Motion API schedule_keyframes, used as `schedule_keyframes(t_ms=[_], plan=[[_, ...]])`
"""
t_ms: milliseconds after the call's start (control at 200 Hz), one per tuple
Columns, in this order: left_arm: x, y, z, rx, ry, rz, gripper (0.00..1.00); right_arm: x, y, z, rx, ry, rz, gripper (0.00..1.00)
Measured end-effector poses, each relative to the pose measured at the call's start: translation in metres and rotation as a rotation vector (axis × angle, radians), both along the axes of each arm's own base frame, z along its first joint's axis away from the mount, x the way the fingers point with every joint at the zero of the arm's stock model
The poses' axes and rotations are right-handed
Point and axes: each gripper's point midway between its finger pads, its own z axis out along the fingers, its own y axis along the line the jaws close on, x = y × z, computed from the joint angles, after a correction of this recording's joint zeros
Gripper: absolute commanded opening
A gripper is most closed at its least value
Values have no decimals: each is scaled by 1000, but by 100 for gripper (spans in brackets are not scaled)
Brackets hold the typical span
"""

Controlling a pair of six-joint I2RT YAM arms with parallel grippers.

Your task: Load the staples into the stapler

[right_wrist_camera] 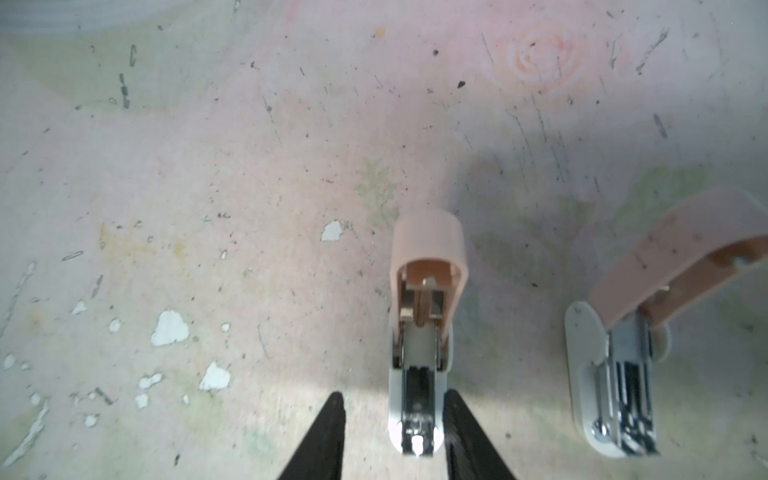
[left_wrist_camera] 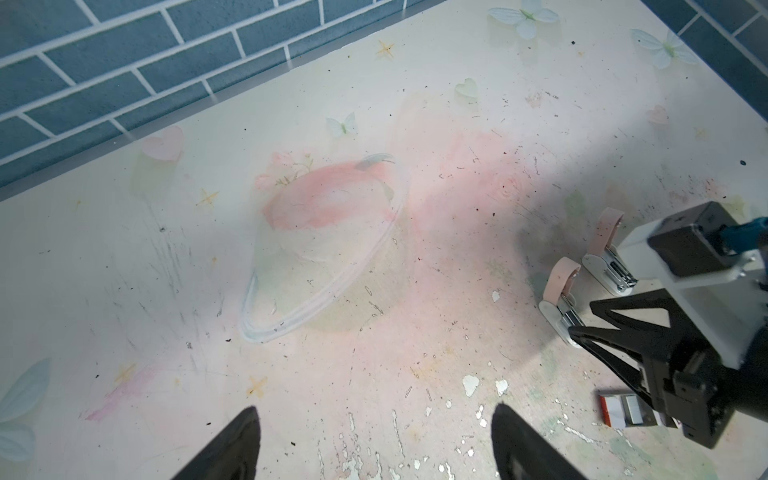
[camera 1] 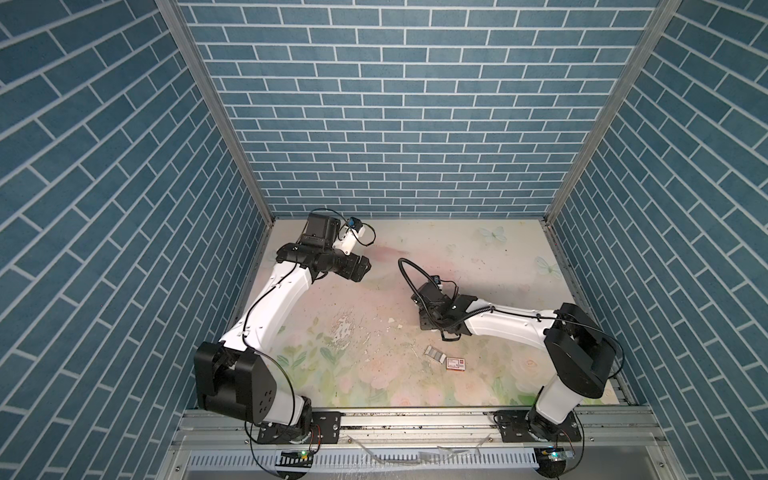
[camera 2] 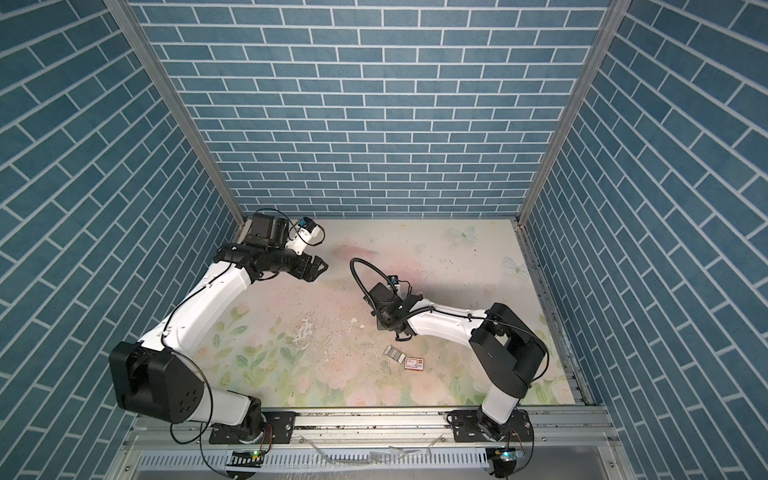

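Note:
Two small staplers with pink tops hinged up and white bases lie side by side on the table. In the right wrist view, one stapler (right_wrist_camera: 419, 332) lies between the fingers of my right gripper (right_wrist_camera: 395, 394). The jaws straddle its base: one finger is at its side and the other stands a little apart. The second stapler (right_wrist_camera: 615, 374) lies beside it, untouched. The left wrist view shows both staplers (left_wrist_camera: 559, 291) (left_wrist_camera: 604, 245). In both top views my right wrist hides them. The staples (camera 1: 433, 353) (camera 2: 395, 353) lie as silvery strips on the table near the front. My left gripper (camera 1: 365, 266) (left_wrist_camera: 376, 407) hovers open and empty at the back left.
A small red-and-white box (camera 1: 456, 365) (camera 2: 414, 364) lies right next to the staples. The floral table cover (camera 1: 374, 291) is scratched and chipped in the middle. Blue brick-patterned walls (camera 1: 395, 124) close in the back and both sides.

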Motion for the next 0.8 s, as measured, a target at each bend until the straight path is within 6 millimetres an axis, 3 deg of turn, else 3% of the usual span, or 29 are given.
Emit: schedule_keyframes(t_ms=[205, 415, 800], plan=[[-2, -4, 1, -22, 7, -14, 88, -37, -15, 17, 85, 18, -47, 26], [-5, -10, 3, -50, 14, -39, 88, -72, -22, 5, 132, 86, -84, 26], [-8, -16, 5, -83, 22, -67, 88, -86, -12, -19, 140, 179, -171, 24]])
